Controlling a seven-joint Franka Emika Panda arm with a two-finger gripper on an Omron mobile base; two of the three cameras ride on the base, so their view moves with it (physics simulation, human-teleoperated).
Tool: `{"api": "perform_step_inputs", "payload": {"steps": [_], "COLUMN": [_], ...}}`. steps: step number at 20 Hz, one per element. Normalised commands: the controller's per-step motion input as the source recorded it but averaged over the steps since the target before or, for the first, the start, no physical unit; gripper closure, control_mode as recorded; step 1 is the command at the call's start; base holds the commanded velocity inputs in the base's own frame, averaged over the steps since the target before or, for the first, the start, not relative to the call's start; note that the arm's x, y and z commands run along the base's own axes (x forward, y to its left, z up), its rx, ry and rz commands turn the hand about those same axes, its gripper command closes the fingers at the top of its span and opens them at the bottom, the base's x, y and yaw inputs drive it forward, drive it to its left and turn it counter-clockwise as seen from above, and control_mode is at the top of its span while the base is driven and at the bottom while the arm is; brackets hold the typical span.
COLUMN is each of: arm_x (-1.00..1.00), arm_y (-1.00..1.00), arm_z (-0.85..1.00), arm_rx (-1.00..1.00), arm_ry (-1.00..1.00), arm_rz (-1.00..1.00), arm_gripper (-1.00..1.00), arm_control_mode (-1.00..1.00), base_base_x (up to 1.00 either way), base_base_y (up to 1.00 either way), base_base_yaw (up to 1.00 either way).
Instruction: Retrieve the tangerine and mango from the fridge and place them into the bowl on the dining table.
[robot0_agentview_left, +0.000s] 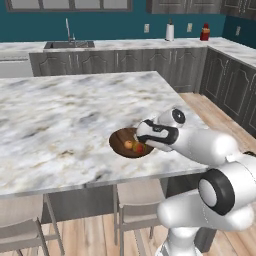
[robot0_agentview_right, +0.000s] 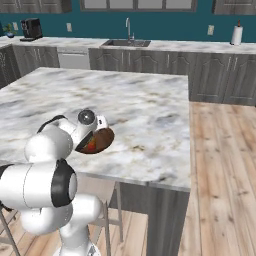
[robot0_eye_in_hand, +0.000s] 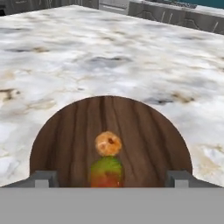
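light: bright, even, diffuse | shadows: faint | glare: slight on arm | focus: soft, low-resolution

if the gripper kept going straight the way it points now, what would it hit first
Most likely the mango, lying between the open gripper tips in the bowl, with the tangerine just beyond. Depth is hard to judge, so it may meet the bowl's floor instead.

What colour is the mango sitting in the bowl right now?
The mango is red at its base blending to yellow-green on top, clearest in the hand view, next to the orange tangerine.
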Motion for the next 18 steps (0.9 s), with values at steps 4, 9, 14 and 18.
{"api": "perform_step_inputs", "payload": {"steps": [4,9,14,18], "arm_x": [-0.15,-0.74,-1.00,-1.00], "arm_y": [0.00,-0.01,-0.30,-0.52], "arm_z": [1.00,0.93,0.41,0.34], "arm_rx": [-0.03,-0.04,0.00,0.00], "arm_ry": [0.00,-0.01,-0.15,-0.22], "arm_rz": [0.00,0.00,0.00,0.00], "arm_gripper": [-1.00,-1.00,-1.00,-1.00], "arm_control_mode": [-1.00,-1.00,-1.00,-1.00], "base_base_x": [0.00,0.00,0.00,0.00], "base_base_y": [0.00,0.00,0.00,0.00], "base_base_yaw": [0.00,0.00,0.00,0.00]}}
